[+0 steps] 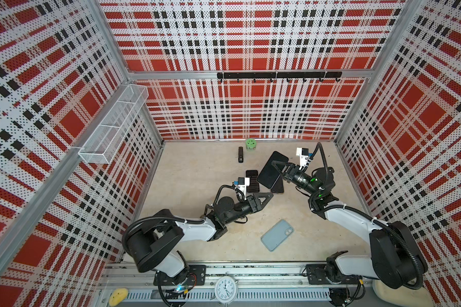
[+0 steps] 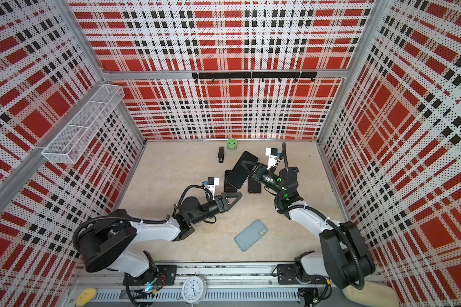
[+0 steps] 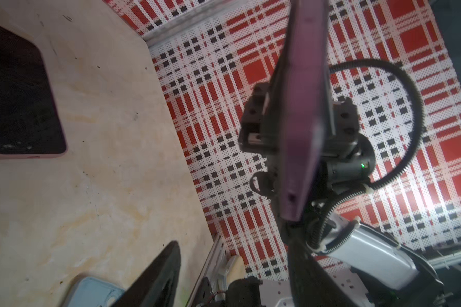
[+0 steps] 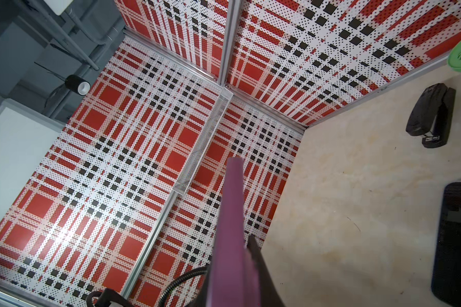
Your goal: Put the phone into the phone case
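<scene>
Front rail: clock point(image 1: 226, 288) at the middle; just past it, on the table point(image 1: 192, 186), a blue case point(image 1: 277, 235) lies flat w/ the camera cut-out at its far right end, nothing touching it; its corner also shows in the L wrist view point(image 3: 91, 292).

Next back: L gripper point(image 1: 268, 197) hangs high betw. the blue case and the cluster of slabs; jaws apart, nothing betw. them, plain in the L wrist view where one finger point(image 3: 157, 273) is dark in the foreground.

Mid-table: black case point(image 1: 252, 182), ribbed, flat, just beyond the L gripper; to its right a pink case point(image 1: 278, 187), flat, dark middle w/ pink rim (clear in the L wrist view point(image 3: 19, 93)); can't tell if the dark part is lining or a screen.

Over these: phone point(image 1: 266, 175), dark face, purple edge; R gripper point(image 1: 276, 164) is clamped tight on it, jaws together on its two faces; phone is lifted off the table and tilted; in both top views its near end overlaps part of the pink case and the black case's edge; it's in no case; both wrist views show it edge-on, purple point(image 4: 232, 212).

Far end: stapler point(image 1: 240, 154) lying flat; green jar point(image 1: 250, 144) just beside it, close to the back wall; both well apart from the grippers.
</scene>
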Controlling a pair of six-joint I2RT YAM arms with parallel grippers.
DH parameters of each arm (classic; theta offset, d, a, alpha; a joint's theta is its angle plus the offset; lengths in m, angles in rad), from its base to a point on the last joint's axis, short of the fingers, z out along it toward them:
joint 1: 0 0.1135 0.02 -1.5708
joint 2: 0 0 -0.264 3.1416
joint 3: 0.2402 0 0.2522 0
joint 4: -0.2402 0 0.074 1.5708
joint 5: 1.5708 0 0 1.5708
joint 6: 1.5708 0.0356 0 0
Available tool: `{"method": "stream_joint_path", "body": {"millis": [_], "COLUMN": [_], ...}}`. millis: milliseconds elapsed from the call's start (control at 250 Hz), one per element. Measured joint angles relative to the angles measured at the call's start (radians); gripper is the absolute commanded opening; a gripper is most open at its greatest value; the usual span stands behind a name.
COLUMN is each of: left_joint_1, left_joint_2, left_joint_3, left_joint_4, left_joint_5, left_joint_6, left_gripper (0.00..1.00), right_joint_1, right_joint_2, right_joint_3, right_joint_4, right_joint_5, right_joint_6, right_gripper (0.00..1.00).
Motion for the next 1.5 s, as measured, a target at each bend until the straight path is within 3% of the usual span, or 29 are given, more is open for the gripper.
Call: {"method": "stream_joint_path", "body": {"millis": [224,528,1081,1161,1237,1321,1397,1501], "left_joint_1": [-0.067,-0.05,-0.002,-0.002,0.0,0.01,0.035,0.103], "left_joint_2": [0.021,0.013,0.054,0.053,0.051,0.039,0.013,-0.06], "left_joint_3": [0.024,0.032,0.096,0.096,0.096,0.083,0.051,-0.01], "left_joint_4": [0.098,0.139,0.155,0.169,0.169,0.15,0.132,0.098], "left_joint_5": [-0.106,-0.155,-0.15,-0.15,-0.15,-0.15,-0.146,-0.126], "left_joint_6": [0.06,0.082,0.048,0.034,0.045,0.063,0.074,0.078], "left_gripper": [0.65,0.57,0.06,0.01,0.0,0.0,0.0,0.0], "right_joint_1": [0.004,0.004,0.004,0.004,0.004,0.006,0.006,0.004], "right_joint_2": [0.007,0.007,0.03,0.031,0.031,0.029,0.005,-0.08], "right_joint_3": [-0.031,-0.046,-0.074,-0.074,-0.074,-0.074,-0.074,-0.064], "right_joint_4": [0.029,0.068,0.169,0.196,0.195,0.163,0.084,-0.119], "right_joint_5": [0.018,0.024,0.033,0.032,0.032,0.029,0.025,0.03], "right_joint_6": [0.026,0.048,0.102,0.105,0.102,0.081,0.034,-0.062], "right_gripper": [0.0,0.0,0.0,0.12,0.36,0.54,0.63,0.68]}}
